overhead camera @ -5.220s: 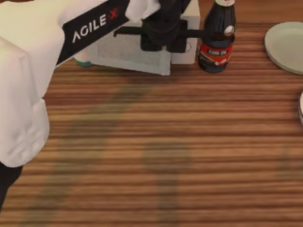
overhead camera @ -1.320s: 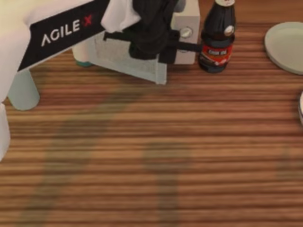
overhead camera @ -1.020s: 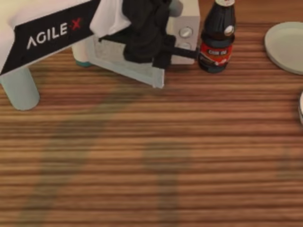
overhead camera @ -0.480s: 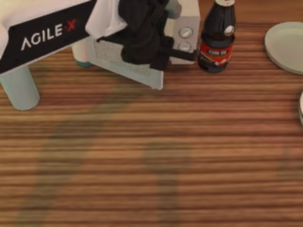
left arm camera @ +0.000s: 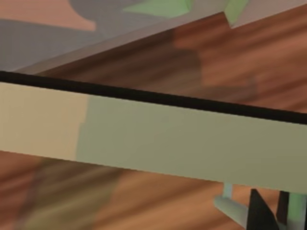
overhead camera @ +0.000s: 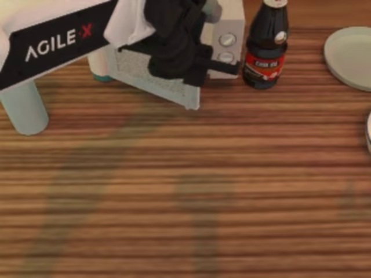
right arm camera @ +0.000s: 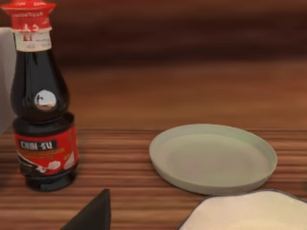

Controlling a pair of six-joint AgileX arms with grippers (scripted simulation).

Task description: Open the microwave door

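The off-white microwave [overhead camera: 231,26] stands at the table's far edge, both silver knobs [overhead camera: 227,39] showing on its right panel. The microwave door [overhead camera: 155,83] with its grey mesh window is swung partly out, hinged at the left, its free edge nearest the table's front. My left gripper [overhead camera: 196,66] hangs over that free edge. In the left wrist view the door's edge [left arm camera: 192,143] runs as a pale band, and the left gripper [left arm camera: 271,211] is shut on the grey door handle [left arm camera: 230,207]. My right arm stays parked outside the top view.
A dark sauce bottle [overhead camera: 265,49] with a red label stands just right of the microwave, seen again as the bottle [right arm camera: 43,120]. A pale plate [overhead camera: 349,57] lies far right, a second dish [right arm camera: 240,213] nearer. A teal cup [overhead camera: 24,110] stands left, another teal object [overhead camera: 101,72] behind the door.
The door has swung farther out and the left arm has drawn back to the left, uncovering the knobs and the teal cup. Over the last half second almost nothing moved.
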